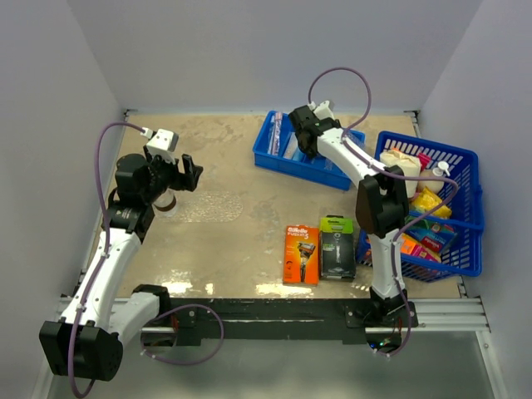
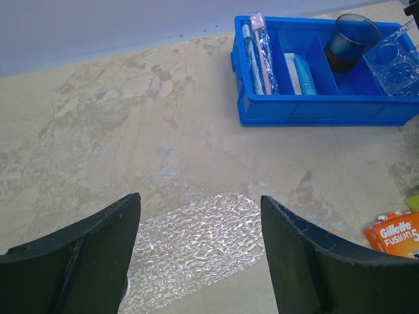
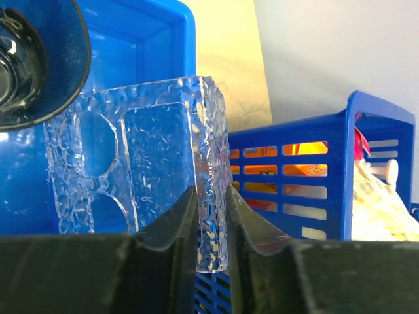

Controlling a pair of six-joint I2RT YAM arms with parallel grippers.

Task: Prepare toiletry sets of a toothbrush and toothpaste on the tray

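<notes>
Gripping one edge of a second clear tray (image 3: 131,163), the right gripper (image 3: 211,203) has its fingers (image 3: 170,248) closed tight on the thin textured plastic. It holds the piece upright above the blue bin (image 1: 291,166). The left gripper (image 2: 200,199) hangs over the table with its jaws wide apart and nothing between them. The tray (image 2: 196,242) lies flat on the table directly below it and carries no toothbrush or toothpaste.

Item locations:
- The toothbrush (image 2: 251,49) lies in the left compartment of the blue bin.
- The toothpaste (image 2: 303,73) lies in the middle compartment.
- A tinted cup (image 2: 350,38) stands in the right compartment, just beside the held piece.

Probable faults from this state:
- Slip or rotation. The grasp bears on a narrow strip of textured plastic at one end, so a fast swing is likely to pivot the piece in the jaws or drop it.
- Snagging. The lower edge of the held piece sits close to the bin wall and the cup. A sideways move before it clears the rim may tip the cup or drag the bin.
- Contact with the lattice basket (image 3: 314,170), which stands just beside the bin on the right.
- Arm conflict. Both arms may converge on the same table area near the flat tray.
</notes>
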